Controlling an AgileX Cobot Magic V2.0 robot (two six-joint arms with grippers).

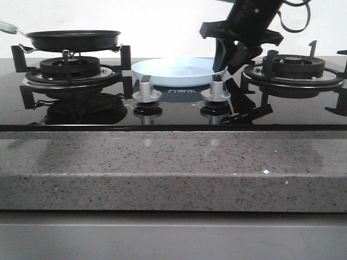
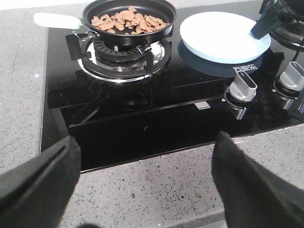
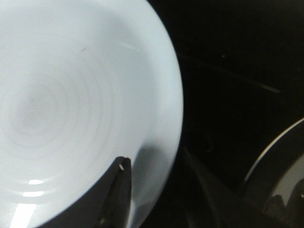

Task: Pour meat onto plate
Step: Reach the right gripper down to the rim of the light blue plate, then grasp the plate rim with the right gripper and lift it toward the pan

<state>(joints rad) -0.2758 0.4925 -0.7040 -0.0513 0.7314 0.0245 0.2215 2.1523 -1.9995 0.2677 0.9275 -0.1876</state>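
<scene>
1. Meat (image 2: pixel 127 20) sits loose in the black pan (image 2: pixel 128 19), far-left burner; light, will slide. Grab by the pan handle (image 2: pixel 56 20).
2. Plate (image 1: pixel 179 70) far centre: glossy, slippery, breakable.
3. Right gripper (image 1: pixel 230 58) open, straddling the plate rim; left gripper (image 2: pixel 147 185) wide open, empty.

In the front view the frying pan (image 1: pixel 73 39) wall hides the meat. The right end effector (image 1: pixel 230 57) covers part of the plate (image 1: pixel 173 70) rim; whether it touches cannot be told. The left end effector (image 2: pixel 142 190) fingertips are cut off.
</scene>
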